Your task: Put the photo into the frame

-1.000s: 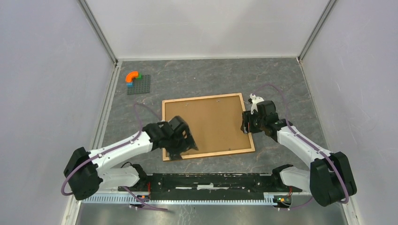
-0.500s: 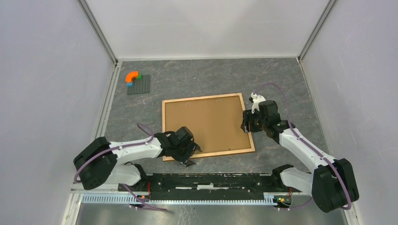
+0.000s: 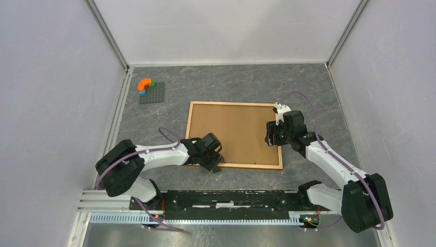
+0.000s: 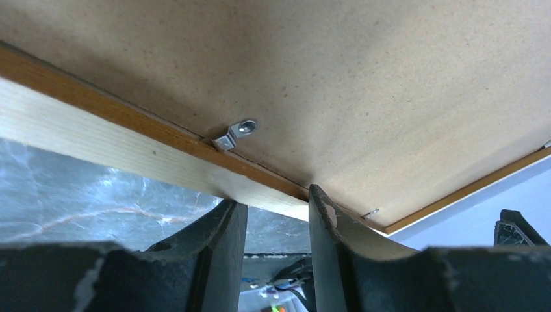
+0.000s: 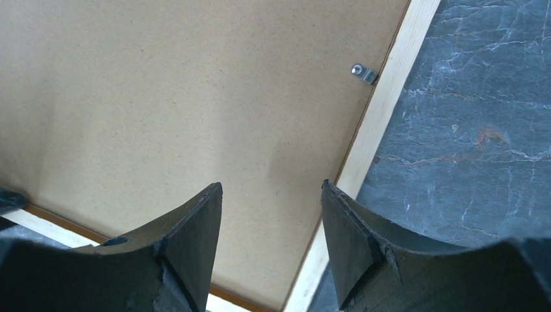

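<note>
**Two grippers meet a back-up frame at adjacent edges**

A grey marbled table (image 3: 231, 77), closed in by white walls, carries a light wooden frame (image 3: 232, 103). It lies back-up near the middle, a little right of centre. A plain brown backing board (image 3: 236, 131) fills its opening.

The left arm (image 3: 154, 154) reaches low along the near side to the frame's near rail. The right arm (image 3: 329, 159) angles in to the frame's right-hand rail.

The left gripper (image 3: 213, 164) sits partway along that rail. Its wrist camera shows the two dark fingers (image 4: 224, 240) drawn close on either side of the pale outer rail. They grip the wood.

The right gripper (image 3: 269, 135) stands at the right rail with its jaws spread wide and nothing between them. One finger (image 5: 195, 227) is over the backing board, the other over the rail and the table beside it.

At the far left, well apart from the frame, a dark grey baseplate (image 3: 152, 92) holds a curved orange brick piece (image 3: 145, 83) with blue and green ends.

Small metal clips sit where the board meets the moulding. One clip (image 4: 239, 132) shows just beyond the left gripper's fingers, and another clip (image 5: 364, 72) lies against the right rail.
</note>
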`<control>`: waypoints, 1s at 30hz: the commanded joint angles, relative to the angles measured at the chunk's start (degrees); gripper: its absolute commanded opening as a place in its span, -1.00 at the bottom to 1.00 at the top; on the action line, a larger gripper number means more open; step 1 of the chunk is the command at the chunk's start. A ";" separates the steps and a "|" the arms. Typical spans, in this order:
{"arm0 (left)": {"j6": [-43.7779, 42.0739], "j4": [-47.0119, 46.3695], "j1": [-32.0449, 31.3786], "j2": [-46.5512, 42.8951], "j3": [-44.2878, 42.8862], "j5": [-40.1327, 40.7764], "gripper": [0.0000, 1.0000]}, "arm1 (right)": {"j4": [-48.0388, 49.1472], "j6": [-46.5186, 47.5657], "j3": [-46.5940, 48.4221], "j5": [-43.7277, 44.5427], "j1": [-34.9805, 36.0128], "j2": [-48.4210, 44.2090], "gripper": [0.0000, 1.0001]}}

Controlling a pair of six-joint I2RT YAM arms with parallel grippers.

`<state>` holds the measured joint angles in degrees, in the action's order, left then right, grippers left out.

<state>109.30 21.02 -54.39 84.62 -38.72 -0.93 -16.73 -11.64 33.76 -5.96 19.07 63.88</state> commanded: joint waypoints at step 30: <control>-89.87 22.97 20.48 10.67 -19.72 15.76 -0.89 | 2.74 8.47 26.65 2.83 -0.89 30.23 0.43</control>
<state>28.93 41.74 -34.46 92.95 -56.84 12.49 -15.46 -4.16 58.37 -1.06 18.20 92.71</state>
